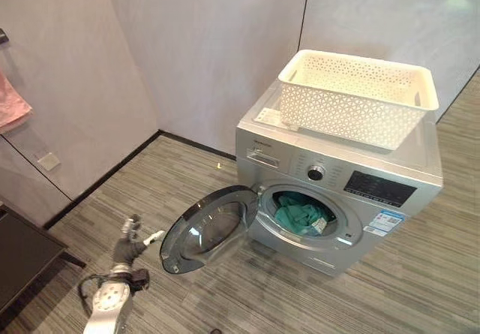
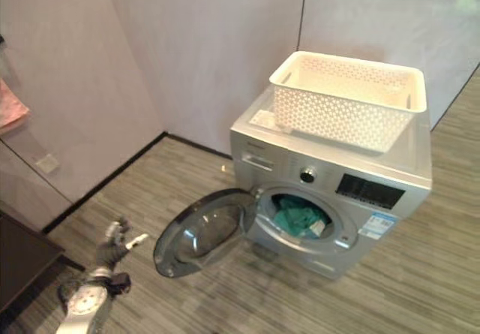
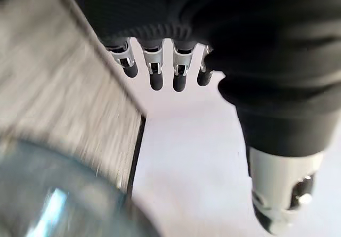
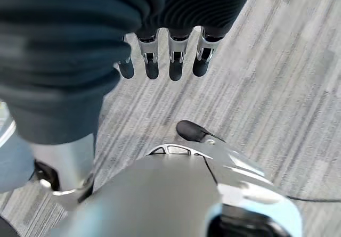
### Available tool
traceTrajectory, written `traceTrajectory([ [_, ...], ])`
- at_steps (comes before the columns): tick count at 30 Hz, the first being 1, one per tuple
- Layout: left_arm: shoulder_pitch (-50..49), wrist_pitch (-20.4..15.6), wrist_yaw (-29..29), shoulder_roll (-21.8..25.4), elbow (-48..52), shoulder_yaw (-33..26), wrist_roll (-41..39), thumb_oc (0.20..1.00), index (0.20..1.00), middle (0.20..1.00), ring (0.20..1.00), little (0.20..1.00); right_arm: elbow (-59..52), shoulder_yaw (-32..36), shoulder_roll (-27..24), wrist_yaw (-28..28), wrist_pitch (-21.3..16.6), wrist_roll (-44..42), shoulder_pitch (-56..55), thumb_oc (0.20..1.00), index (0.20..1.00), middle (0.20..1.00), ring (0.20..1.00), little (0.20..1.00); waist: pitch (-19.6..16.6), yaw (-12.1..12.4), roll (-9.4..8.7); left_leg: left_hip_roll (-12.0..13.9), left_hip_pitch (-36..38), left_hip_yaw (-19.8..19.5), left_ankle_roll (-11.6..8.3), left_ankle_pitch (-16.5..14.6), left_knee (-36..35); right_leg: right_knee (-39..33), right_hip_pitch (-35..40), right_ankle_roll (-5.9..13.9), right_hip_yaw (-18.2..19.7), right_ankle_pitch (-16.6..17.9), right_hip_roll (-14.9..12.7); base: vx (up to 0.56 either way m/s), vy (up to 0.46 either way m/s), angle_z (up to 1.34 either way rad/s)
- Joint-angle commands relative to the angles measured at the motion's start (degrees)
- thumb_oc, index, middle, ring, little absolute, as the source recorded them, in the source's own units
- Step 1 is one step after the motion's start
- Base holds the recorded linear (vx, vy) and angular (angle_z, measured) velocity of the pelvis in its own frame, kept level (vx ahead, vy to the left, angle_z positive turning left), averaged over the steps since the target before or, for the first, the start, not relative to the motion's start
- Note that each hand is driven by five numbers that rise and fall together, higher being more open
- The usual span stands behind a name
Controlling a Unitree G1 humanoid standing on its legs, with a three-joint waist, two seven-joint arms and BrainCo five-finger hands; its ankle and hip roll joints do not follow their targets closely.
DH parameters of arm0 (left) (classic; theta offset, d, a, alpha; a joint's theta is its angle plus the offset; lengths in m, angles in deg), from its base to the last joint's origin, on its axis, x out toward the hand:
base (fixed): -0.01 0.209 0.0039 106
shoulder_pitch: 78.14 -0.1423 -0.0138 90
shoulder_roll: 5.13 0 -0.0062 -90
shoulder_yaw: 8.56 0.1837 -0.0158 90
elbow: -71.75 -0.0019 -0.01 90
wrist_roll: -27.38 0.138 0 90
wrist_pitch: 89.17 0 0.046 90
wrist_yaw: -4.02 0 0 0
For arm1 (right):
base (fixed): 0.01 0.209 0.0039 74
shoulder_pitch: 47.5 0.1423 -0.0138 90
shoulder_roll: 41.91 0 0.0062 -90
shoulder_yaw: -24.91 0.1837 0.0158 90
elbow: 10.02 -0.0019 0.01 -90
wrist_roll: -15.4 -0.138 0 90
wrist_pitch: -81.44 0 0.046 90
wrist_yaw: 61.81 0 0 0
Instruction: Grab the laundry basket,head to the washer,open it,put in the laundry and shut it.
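Over on the left, the left hand (image 1: 132,238) hangs low above the floor (image 1: 225,296), fingers loose and spread, gripping nothing, just short of the outer edge of the washer door (image 1: 206,229). That door stands swung wide, and past it green laundry (image 1: 300,212) sits bundled inside the drum of the silver washer (image 1: 337,191), so loading looks finished and shutting the door seems to be the step in hand. The next move (my read) calls for the left hand to get behind the door's outer rim and sweep it right until it latches. On top of the washer, the white laundry basket (image 1: 356,97) rests, looking empty. The right hand (image 4: 160,61) hangs over the striped grey floor, fingers relaxed, empty too. Pale walls meet in the corner behind, and a pink cloth (image 1: 11,105) hangs at far left.
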Motion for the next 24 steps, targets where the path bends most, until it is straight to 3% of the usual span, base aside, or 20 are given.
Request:
traceTrajectory([
  [1,11.1,3.6,10.8,9.2,-8.1,-3.5,14.8,1.0,1.0,1.0,1.0,1.0,-2.2,-3.7,0.0,1.2,-0.6,2.5,0.9,1.0,1.0,1.0,1.0,1.0,-0.6,-2.5,-1.64,-1.1,-1.8,-5.3,-0.07,-5.4,0.5,1.8,-1.9,2.06,-0.1,-1.0,-1.7,0.02,-0.042,0.15],
  [3,11.2,3.6,10.8,9.3,-8.2,-3.5,14.8,1.0,1.0,1.0,1.0,1.0,-2.2,-3.7,0.1,1.2,-0.6,2.5,0.9,1.0,1.0,1.0,1.0,1.0,-0.8,-2.5,-1.69,-1.2,-2.1,-5.4,-0.03,-5.2,0.5,1.8,-2.2,2.05,-0.2,-0.8,-1.7,-0.02,-0.02,0.14],
  [4,17.2,6.1,13.5,15.5,-19.8,-4.5,15.7,1.0,1.0,1.0,1.0,1.0,-5.5,-5.4,-1.8,1.5,-0.7,4.1,1.3,1.0,1.0,1.0,1.0,1.0,0.2,-3.5,-2.46,-0.3,-3.1,-4.7,-0.55,-4.8,0.5,2.0,-3.6,1.95,0.9,-0.7,-1.2,-0.04,-0.02,0.02],
  [5,17.4,6.0,13.5,15.6,-19.9,-4.4,15.7,1.0,1.0,1.0,1.0,1.0,-5.5,-5.4,-1.8,1.5,-0.7,4.1,1.3,1.0,1.0,1.0,1.0,1.0,0.1,-3.5,-2.51,-0.4,-3.3,-4.7,-0.51,-4.7,0.5,1.9,-3.8,1.94,0.9,-0.5,-1.2,-0.05,-0.023,-0.07],
  [8,24.6,6.2,13.1,22.4,-34.5,-2.1,13.5,1.0,1.0,1.0,1.0,1.0,-8.8,-7.3,-3.7,1.5,-1.3,4.1,2.3,1.0,1.0,1.0,1.0,1.0,1.5,-4.2,-3.8,0.6,-5.0,-4.0,-0.82,-4.2,0.5,2.0,-6.2,1.87,2.0,-0.1,-0.6,-0.06,-0.017,-0.18],
  [11,32.8,5.9,11.8,28.9,-43.4,2.8,12.6,1.0,1.0,1.0,1.0,1.0,-13.5,-9.1,-5.9,1.1,-2.5,2.4,3.7,1.0,1.0,1.0,1.0,1.0,4.2,-4.6,-6.3,1.6,-7.7,-3.8,-1.06,-3.3,0.5,2.0,-9.4,1.82,3.1,0.9,0.1,-0.09,-0.033,-0.18],
  [12,32.8,5.9,11.8,29.0,-43.4,2.8,12.6,1.0,1.0,1.0,1.0,1.0,-13.5,-9.1,-5.9,1.1,-2.5,2.4,3.7,1.0,1.0,1.0,1.0,1.0,4.2,-4.5,-6.31,1.6,-7.7,-3.8,-1.06,-3.3,0.5,2.0,-9.4,1.82,3.1,0.9,0.1,-0.08,-0.057,-0.08],
  [14,41.8,4.7,9.5,31.8,-48.3,7.5,8.2,1.0,1.0,1.0,1.0,1.0,-17.5,-10.2,-7.5,0.6,-3.3,-0.4,5.0,1.0,1.0,1.0,1.0,1.0,6.7,-5.1,-9.12,2.4,-10.8,-4.2,-1.2,-2.3,0.5,1.3,-12.2,1.92,3.7,2.2,0.9,-0.1,-0.061,-0.09],
  [18,52.2,3.1,6.7,33.1,-52.4,11.9,0.4,1.0,1.0,1.0,1.0,1.0,-23.0,-11.9,-9.1,0.9,-3.8,-2.8,6.5,1.0,1.0,1.0,1.0,1.0,9.2,-6.1,-11.92,2.8,-15.3,-5.2,-1.41,-1.2,0.5,0.5,-16.4,2.34,4.5,4.0,1.6,-0.07,-0.031,-0.01],
  [20,54.9,1.0,4.1,31.5,-51.2,10.9,-9.8,1.0,1.0,1.0,1.0,1.0,-25.4,-12.4,-9.4,0.6,-3.7,-4.0,7.0,1.0,1.0,1.0,1.0,1.0,9.9,-6.5,-12.63,2.9,-17.0,-5.5,-1.48,-0.9,0.5,0.5,-18.0,2.58,4.5,4.3,1.6,0.0,0.0,0.0],
  [21,54.9,1.0,4.1,31.5,-51.2,10.9,-9.8,1.0,1.0,1.0,1.0,1.0,-25.4,-12.4,-9.4,0.6,-3.7,-4.0,7.0,1.0,1.0,1.0,1.0,1.0,9.9,-6.5,-12.63,2.9,-17.0,-5.5,-1.48,-0.9,0.5,0.5,-18.0,2.58,4.5,4.3,1.6,-0.03,-0.012,0.02],
  [22,56.5,-1.4,0.3,29.1,-48.5,10.6,-19.6,1.0,1.0,1.0,1.0,1.0,-28.0,-12.9,-9.4,0.6,-4.0,-5.2,7.8,1.0,1.0,1.0,1.0,1.0,10.8,-6.8,-13.07,2.8,-18.8,-6.0,-1.6,-0.5,0.5,0.5,-19.5,2.61,4.3,4.6,1.8,-0.04,-0.01,0.05],
  [24,57.0,-1.7,-1.7,27.1,-47.9,11.7,-22.4,1.0,1.0,1.0,1.0,1.0,-30.7,-13.4,-9.6,0.5,-4.3,-5.7,8.1,1.0,1.0,1.0,1.0,1.0,10.8,-7.4,-13.48,2.8,-20.1,-6.3,-1.59,-0.3,0.5,0.5,-20.9,2.65,4.4,4.9,1.8,-0.03,-0.005,0.1],
])
